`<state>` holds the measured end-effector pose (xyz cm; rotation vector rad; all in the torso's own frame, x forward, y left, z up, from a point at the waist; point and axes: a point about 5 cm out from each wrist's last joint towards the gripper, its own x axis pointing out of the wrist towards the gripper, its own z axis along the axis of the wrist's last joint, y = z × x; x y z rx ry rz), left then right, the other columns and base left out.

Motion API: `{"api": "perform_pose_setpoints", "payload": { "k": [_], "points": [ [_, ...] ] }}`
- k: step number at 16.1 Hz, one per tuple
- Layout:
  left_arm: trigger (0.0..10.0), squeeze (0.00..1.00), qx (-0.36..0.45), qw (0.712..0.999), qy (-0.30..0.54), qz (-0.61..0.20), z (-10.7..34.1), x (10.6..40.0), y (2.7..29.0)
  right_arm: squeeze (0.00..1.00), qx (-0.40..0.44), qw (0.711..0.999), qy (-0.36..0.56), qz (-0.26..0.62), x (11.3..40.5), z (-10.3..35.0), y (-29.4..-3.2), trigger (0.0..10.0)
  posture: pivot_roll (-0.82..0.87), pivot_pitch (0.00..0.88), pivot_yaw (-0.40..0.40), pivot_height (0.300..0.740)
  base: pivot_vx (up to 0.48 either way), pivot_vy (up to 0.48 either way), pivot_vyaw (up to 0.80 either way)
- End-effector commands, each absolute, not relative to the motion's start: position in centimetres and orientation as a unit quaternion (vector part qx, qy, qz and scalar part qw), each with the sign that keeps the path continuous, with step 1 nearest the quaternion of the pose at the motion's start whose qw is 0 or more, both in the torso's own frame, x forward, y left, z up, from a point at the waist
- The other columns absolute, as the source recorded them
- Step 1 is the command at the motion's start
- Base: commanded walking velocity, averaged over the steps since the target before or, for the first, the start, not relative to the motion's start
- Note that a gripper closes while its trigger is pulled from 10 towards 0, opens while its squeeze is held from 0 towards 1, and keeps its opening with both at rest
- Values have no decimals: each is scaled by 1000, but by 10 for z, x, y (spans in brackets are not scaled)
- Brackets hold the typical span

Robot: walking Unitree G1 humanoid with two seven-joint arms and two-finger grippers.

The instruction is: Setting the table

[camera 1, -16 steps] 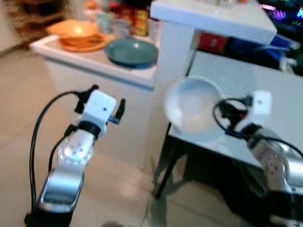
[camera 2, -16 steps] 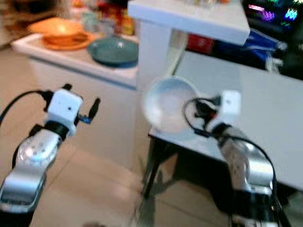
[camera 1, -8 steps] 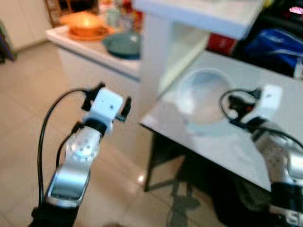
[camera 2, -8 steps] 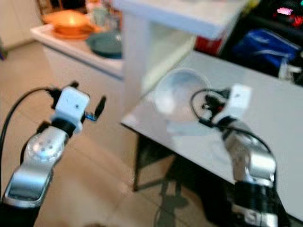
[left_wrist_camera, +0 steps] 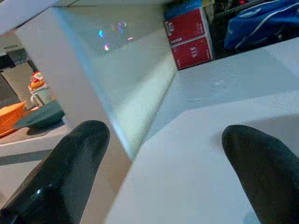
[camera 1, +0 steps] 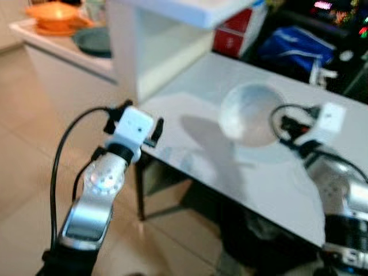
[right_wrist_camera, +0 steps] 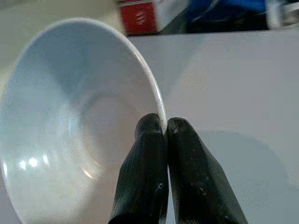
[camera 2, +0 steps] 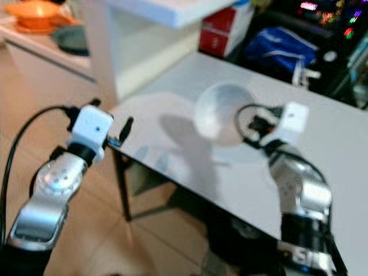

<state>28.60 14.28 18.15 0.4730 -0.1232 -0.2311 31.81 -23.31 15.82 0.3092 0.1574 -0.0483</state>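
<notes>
A: Where is the white bowl (right_wrist_camera: 70, 121)?

B: In the right gripper (right_wrist_camera: 166, 126). Its two black fingers (right_wrist_camera: 145, 186) are pressed together on the bowl's rim, one inside and one outside. The bowl hangs tilted above the white worktop (camera 1: 276, 172), with its hollow turned toward the robot's left.

A: Does it touch the worktop?

B: I cannot tell for sure. From the head views it looks lifted, and a grey shadow (camera 1: 201, 135) lies on the surface to its left.

A: And the left gripper (left_wrist_camera: 163, 154)?

B: It is raised at the near corner of the same worktop, holding nothing. In the left wrist view its fingers (left_wrist_camera: 70, 163) stand wide apart, with the white surface showing between them.

A: What else is around?

B: A white shelf unit (camera 1: 167, 34) stands at the far left end of the worktop. Beside it, behind the worktop, there is a red box (camera 1: 233, 34) and a blue bag (camera 1: 293, 49). Farther left, on a separate white counter (camera 1: 57, 57), sit an orange dish (camera 1: 54, 11) and a dark teal plate (camera 1: 95, 43). The head views are somewhat blurred, so finer detail there is hard to read. The floor (camera 1: 29, 161) below is beige tile.
</notes>
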Motion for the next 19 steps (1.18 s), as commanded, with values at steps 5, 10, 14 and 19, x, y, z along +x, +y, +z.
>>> {"api": "perform_pose_setpoints", "payload": {
  "k": [5,10,14,19],
  "points": [
    [10000,0,235,963,-65,-117,184,286,142,0,156,985,75,-22,319,166,-237,10000,-7,0,-71,740,0,-480,0],
    [10000,0,235,962,-63,-127,182,284,140,0,164,982,98,-5,316,160,-234,10000,-10,0,-69,740,0,-480,0],
    [10000,0,237,960,-63,-132,181,284,138,0,182,976,120,16,314,158,-234,10000,-13,0,-69,740,0,-480,0],
    [10000,0,202,961,-46,-182,176,277,138,0,209,955,206,35,311,148,-233,10000,-9,0,-74,740,0,-288,0]
  ]
}}
